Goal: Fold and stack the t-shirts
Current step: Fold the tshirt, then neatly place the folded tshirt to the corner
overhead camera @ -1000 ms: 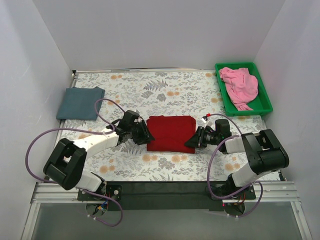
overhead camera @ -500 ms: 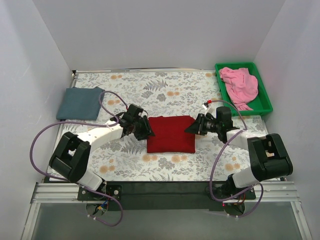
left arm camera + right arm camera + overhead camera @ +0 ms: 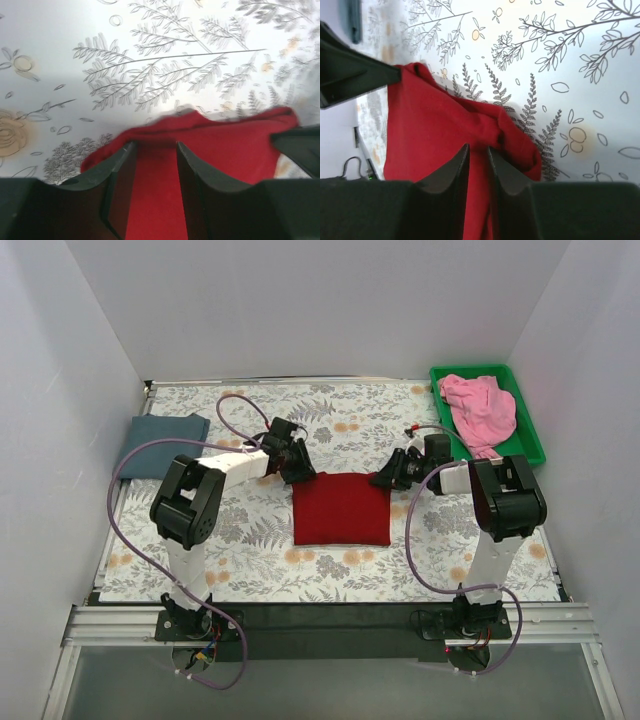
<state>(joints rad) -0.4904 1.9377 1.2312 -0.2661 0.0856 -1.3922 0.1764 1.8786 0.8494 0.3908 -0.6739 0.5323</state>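
Observation:
The dark red t-shirt (image 3: pixel 341 510) lies folded into a rectangle in the middle of the table. My left gripper (image 3: pixel 300 472) is at its far left corner, and in the left wrist view (image 3: pixel 156 145) red cloth (image 3: pixel 225 145) runs between its fingers. My right gripper (image 3: pixel 384 481) is at the far right corner, its jaws nearly closed on bunched red cloth (image 3: pixel 430 120) in the right wrist view (image 3: pixel 477 147). The slate blue-grey t-shirt (image 3: pixel 160 445) lies folded at the far left. The pink t-shirt (image 3: pixel 480 412) is crumpled in the bin.
The green plastic bin (image 3: pixel 488 370) stands at the far right corner. White walls close in the table on three sides. Purple cables loop above both arms. The floral tablecloth (image 3: pixel 240 550) covers the whole table.
Both grippers have moved away from the arm bases, from the shirt's mid-sides to its far corners. The arms have stretched out; the red shirt keeps about the same outline.

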